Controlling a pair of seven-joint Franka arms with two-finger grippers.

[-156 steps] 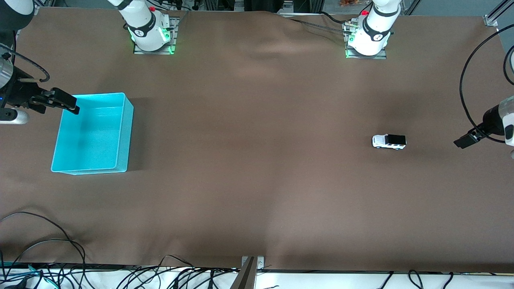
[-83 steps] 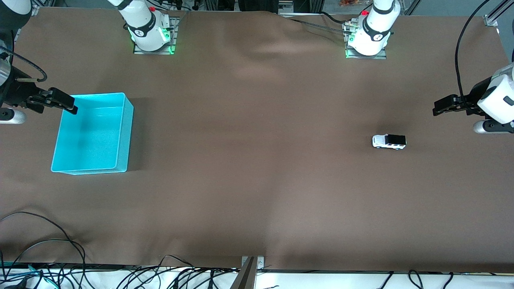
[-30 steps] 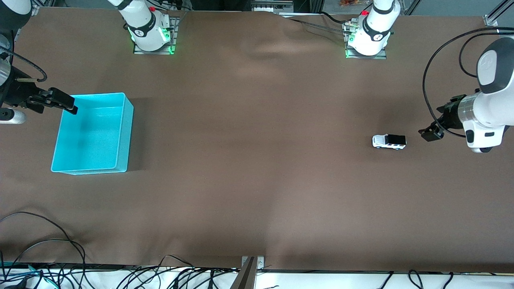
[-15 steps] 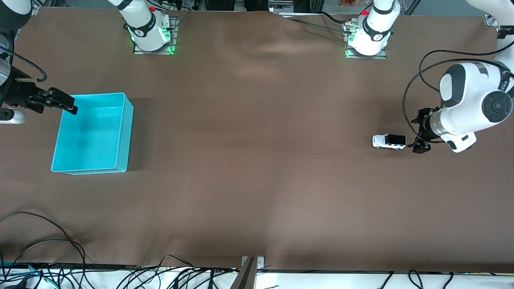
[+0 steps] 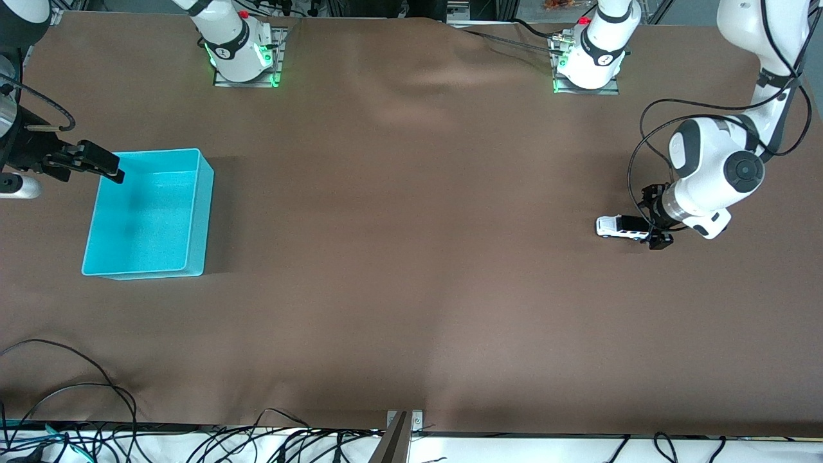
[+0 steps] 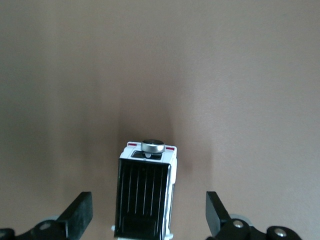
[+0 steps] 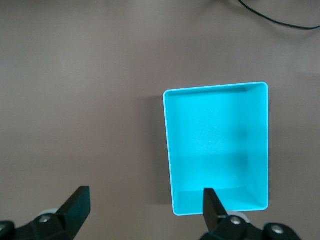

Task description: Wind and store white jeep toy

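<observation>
The white jeep toy (image 5: 618,226) with a black roof stands on the brown table toward the left arm's end. My left gripper (image 5: 655,218) is low at the jeep's black-roofed end, open. In the left wrist view the jeep (image 6: 145,197) lies between the two fingers, with a gap on each side and a silver spare wheel (image 6: 152,146) at its end. My right gripper (image 5: 96,164) is open and empty, waiting in the air over the outer edge of the empty turquoise bin (image 5: 148,212). The bin (image 7: 215,140) also shows in the right wrist view.
Both arm bases (image 5: 241,54) (image 5: 588,61) stand along the table's edge farthest from the front camera. Black cables (image 5: 77,392) lie on the cloth at the edge nearest that camera, toward the right arm's end. The cloth is wrinkled (image 5: 418,77) between the bases.
My left arm has swung in from the table's end and come down to the jeep, so its open fingers now straddle the roofed end. The jeep, the bin and my right arm have not moved.
</observation>
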